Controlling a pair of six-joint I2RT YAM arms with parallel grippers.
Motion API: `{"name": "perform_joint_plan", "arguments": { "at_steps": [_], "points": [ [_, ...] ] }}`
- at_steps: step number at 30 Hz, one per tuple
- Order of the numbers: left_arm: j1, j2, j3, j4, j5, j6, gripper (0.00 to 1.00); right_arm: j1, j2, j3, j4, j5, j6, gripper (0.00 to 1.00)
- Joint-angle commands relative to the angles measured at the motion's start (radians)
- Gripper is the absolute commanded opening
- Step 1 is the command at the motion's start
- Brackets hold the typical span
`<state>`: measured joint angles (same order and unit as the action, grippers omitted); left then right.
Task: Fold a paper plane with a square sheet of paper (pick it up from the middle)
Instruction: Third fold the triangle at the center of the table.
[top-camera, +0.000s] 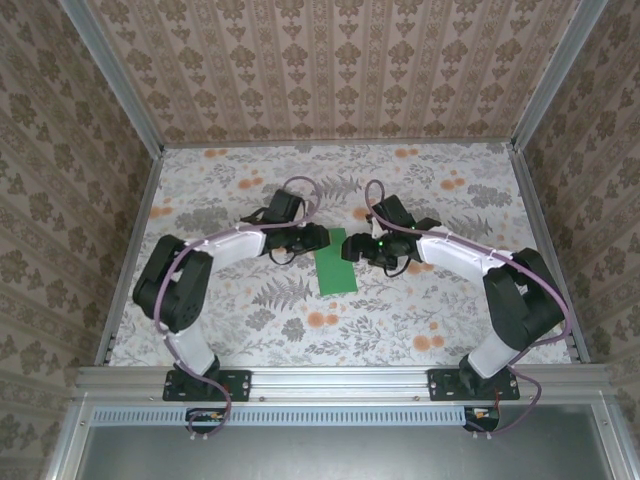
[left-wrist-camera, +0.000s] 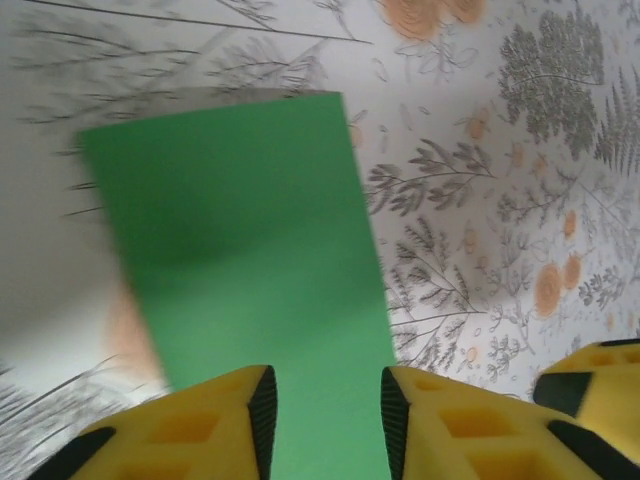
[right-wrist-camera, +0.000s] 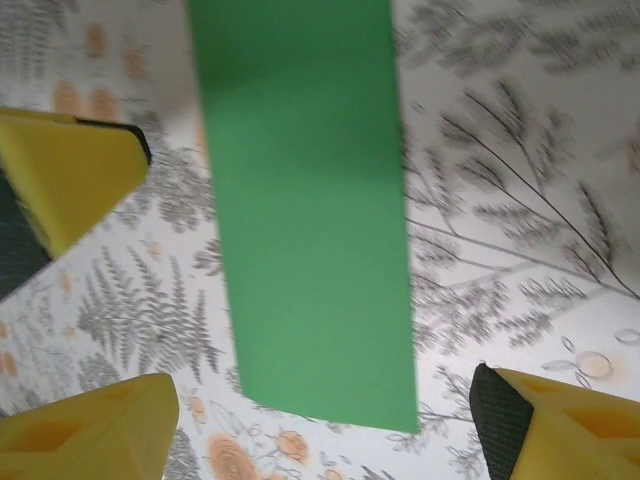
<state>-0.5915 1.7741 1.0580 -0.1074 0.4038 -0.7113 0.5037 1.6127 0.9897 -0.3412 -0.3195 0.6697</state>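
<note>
Left gripper (left-wrist-camera: 325, 425) is sitting half-closed at the folded green paper sheet (left-wrist-camera: 250, 260), and I can't tell if it's actually pinching. Right gripper (right-wrist-camera: 325, 425) is hanging wide open over it.

Left pincer (left-wrist-camera: 327, 405) straddles green paper (left-wrist-camera: 240, 230) (oblong) — jaws apart.

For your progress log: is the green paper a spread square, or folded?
Folded, it seems: the green paper shows as a long, narrow rectangle, not a square.
</note>
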Motion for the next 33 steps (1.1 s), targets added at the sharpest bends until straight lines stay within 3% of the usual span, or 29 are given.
{"name": "perform_joint_plan", "arguments": {
  "at_steps": [1, 11, 26, 33],
  "points": [
    [-0.010, 0.063, 0.041, -0.001, 0.018, -0.030, 0.29, 0.001, -0.020, -0.033, 0.039, -0.028, 0.082, 0.81],
    [-0.014, 0.091, 0.029, -0.062, -0.019, -0.023, 0.19, 0.002, -0.002, -0.070, 0.033, -0.055, 0.130, 0.79],
    [-0.018, 0.130, -0.002, -0.121, -0.110, -0.033, 0.10, 0.033, 0.080, -0.032, -0.054, -0.094, 0.101, 0.50],
    [-0.025, 0.152, -0.012, -0.133, -0.132, -0.042, 0.08, 0.049, 0.092, -0.044, -0.080, -0.087, 0.088, 0.48]
  ]
}}
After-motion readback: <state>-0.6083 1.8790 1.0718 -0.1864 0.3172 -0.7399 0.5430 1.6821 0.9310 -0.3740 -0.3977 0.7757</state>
